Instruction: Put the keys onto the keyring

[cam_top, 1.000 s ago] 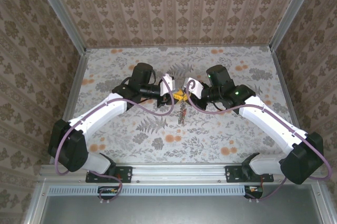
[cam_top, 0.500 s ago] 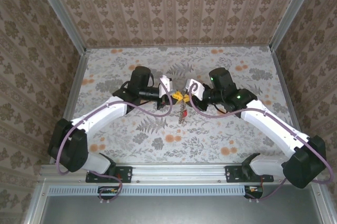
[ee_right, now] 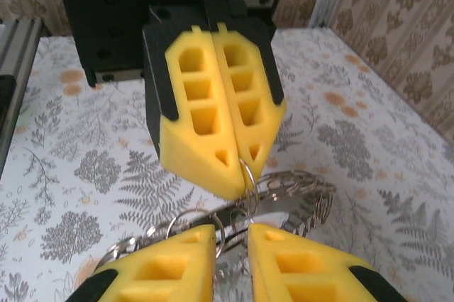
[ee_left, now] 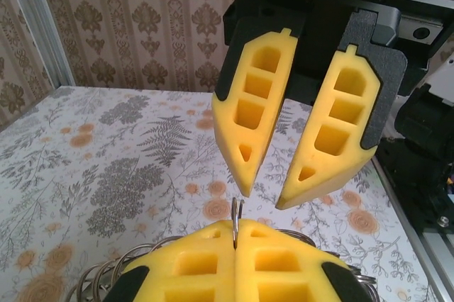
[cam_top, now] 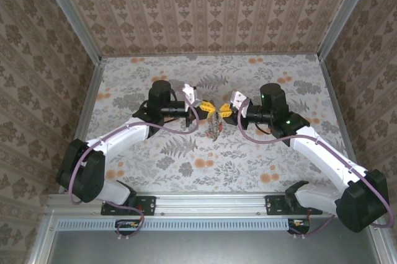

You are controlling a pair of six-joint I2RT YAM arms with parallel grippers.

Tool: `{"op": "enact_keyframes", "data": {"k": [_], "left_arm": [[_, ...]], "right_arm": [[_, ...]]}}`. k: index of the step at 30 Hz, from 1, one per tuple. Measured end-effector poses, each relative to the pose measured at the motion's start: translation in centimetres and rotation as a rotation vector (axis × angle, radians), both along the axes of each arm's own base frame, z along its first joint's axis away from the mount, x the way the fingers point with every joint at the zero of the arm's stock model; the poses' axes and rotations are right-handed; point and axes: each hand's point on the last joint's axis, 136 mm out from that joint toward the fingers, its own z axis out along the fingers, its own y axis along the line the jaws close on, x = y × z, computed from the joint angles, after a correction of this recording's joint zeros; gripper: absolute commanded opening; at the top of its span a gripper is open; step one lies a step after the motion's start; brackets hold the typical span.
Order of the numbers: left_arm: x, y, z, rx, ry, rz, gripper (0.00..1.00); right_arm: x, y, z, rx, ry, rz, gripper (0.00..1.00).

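Left gripper (cam_top: 209, 108), jaws pressed together, pinches a thin wire loop (ee_left: 235, 222) over the floral table (cam_top: 260, 152). The coiled keyring (ee_right: 305, 183) sits just below, between the 2 grippers. Right gripper (cam_top: 224, 112) faces it, jaws parted and empty.

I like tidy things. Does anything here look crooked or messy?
Nothing is spilled or broken. One thing looks odd: the left gripper is shut on just a thin wire loop, and the keyring and smaller rings bunch in a lopsided tangle by its tips. The right gripper stands open close by.
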Motion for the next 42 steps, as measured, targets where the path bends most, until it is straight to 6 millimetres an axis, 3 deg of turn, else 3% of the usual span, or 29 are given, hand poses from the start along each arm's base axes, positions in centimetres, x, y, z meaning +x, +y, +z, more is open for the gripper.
{"op": "enact_keyframes", "data": {"k": [4, 11, 23, 31, 42], "left_arm": [[0.0, 0.0, 0.6, -0.022, 0.001, -0.004, 0.0], [0.1, 0.0, 1.0, -0.041, 0.007, -0.003, 0.0], [0.1, 0.1, 1.5, -0.056, -0.002, -0.004, 0.0], [0.1, 0.1, 1.5, -0.058, -0.005, -0.006, 0.0], [0.1, 0.1, 1.5, -0.058, 0.003, -0.004, 0.0]], "right_arm": [[0.2, 0.1, 0.6, 0.024, -0.017, 0.02, 0.2], [0.8, 0.6, -0.2, 0.032, 0.012, 0.046, 0.21], [1.4, 0.6, 1.0, 0.073, -0.011, 0.033, 0.23], [1.5, 0.7, 1.2, 0.092, -0.001, 0.04, 0.13], [1.6, 1.1, 1.0, 0.106, 0.037, 0.071, 0.15]]}}
